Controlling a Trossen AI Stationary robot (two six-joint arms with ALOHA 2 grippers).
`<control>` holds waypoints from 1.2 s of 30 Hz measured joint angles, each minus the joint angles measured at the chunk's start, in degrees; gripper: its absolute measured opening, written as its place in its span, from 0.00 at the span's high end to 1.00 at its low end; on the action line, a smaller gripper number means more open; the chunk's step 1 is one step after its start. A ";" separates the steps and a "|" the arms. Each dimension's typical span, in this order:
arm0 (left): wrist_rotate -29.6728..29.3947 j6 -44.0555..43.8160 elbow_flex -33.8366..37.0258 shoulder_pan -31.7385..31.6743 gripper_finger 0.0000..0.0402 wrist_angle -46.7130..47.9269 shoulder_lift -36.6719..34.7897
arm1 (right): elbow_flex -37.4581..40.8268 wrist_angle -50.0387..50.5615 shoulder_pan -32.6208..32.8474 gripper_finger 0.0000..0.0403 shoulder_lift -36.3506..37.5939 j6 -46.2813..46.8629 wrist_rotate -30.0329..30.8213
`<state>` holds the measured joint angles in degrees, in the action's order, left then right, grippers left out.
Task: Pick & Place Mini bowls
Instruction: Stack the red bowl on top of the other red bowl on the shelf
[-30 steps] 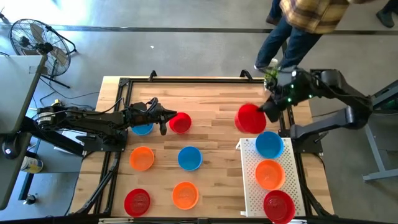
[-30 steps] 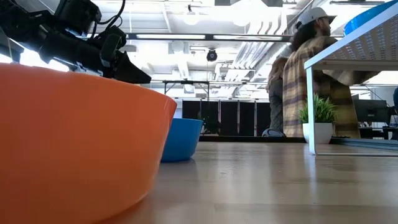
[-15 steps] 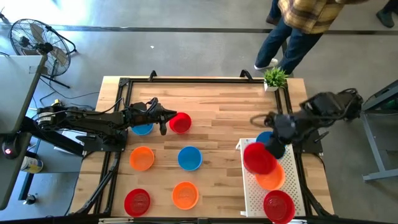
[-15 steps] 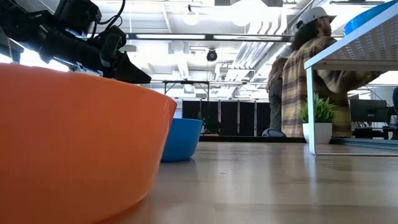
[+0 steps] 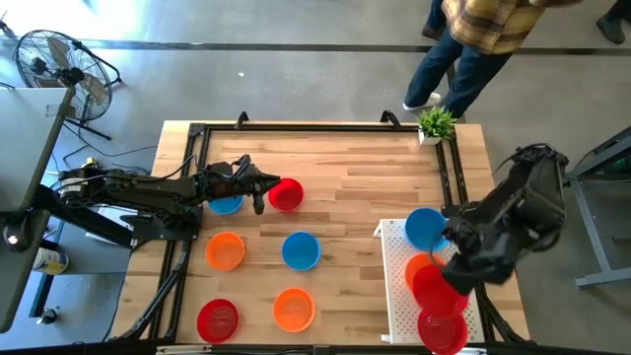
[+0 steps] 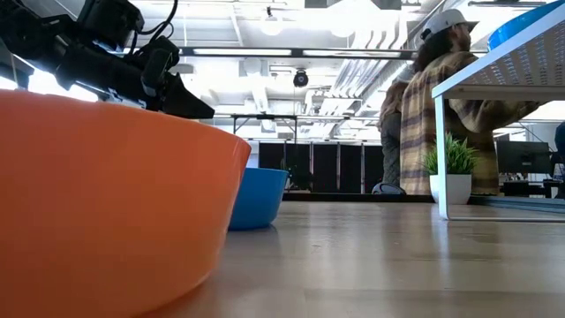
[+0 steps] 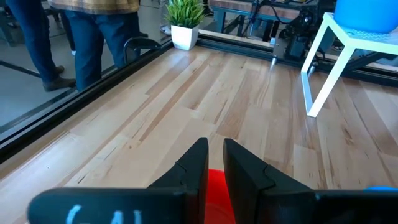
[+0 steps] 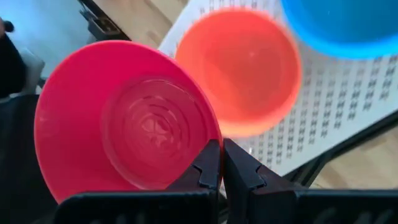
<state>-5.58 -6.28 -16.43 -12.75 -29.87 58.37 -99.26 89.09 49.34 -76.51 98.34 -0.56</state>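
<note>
Right gripper pinches a red bowl's rim over the tray at 4 o'clock — release next. Left gripper looks shut, probably gripping nothing.

in the low view a near orange bowl is cut off at the left and bottom edges and hides the left part of the tabletop. the right arm hides part of the tray. the person is cut off at the top.
</note>
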 joint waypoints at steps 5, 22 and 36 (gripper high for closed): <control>0.00 0.00 0.00 0.02 0.89 -0.02 0.00 | 0.00 -1.98 6.18 1.00 -2.69 6.25 0.09; 0.00 -0.02 0.00 0.01 0.89 -0.55 0.00 | 0.02 -0.10 15.31 1.00 -10.77 5.03 5.94; 0.00 -0.04 0.00 0.02 0.89 -0.44 0.00 | 0.05 0.53 15.33 0.99 -13.28 1.85 7.52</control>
<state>-5.58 -6.33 -16.43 -12.73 -30.30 58.37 -99.21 89.62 64.66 -89.79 100.19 6.96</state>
